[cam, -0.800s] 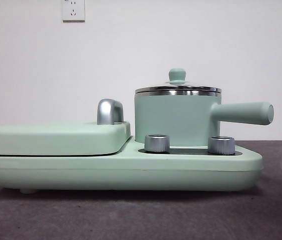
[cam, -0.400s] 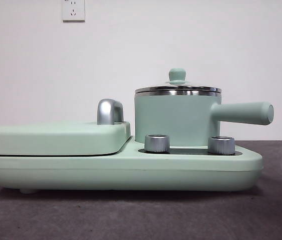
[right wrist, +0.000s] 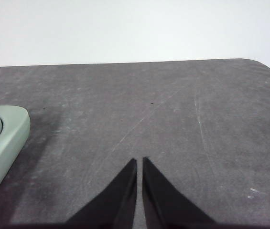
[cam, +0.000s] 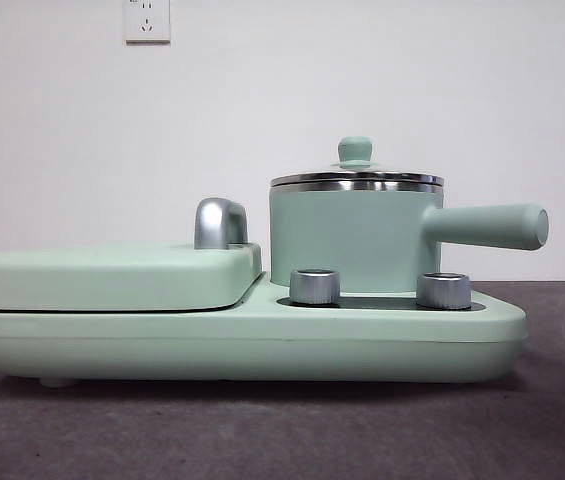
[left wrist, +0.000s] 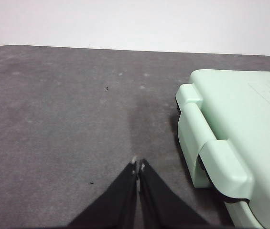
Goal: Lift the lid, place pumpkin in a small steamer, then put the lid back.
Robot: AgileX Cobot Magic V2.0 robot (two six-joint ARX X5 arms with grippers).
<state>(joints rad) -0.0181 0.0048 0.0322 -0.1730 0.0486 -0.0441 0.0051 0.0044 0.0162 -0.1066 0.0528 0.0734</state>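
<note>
Lid (cam: 356, 176) on small steamer (cam: 354, 240); both grippers' jaws closed, empty, well apart.

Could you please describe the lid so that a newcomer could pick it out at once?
Find the wide mint-green base appliance; the small steamer stands on its right part. The lid sits on that pot: steel-rimmed, with a mint-green knob, unlike the flat rectangular cover beside it.

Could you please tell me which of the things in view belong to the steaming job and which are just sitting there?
Job: lid on the small steamer. No pumpkin shows.

Bystanders: base appliance, flat cover, two silver knobs, wall sockets.
</note>
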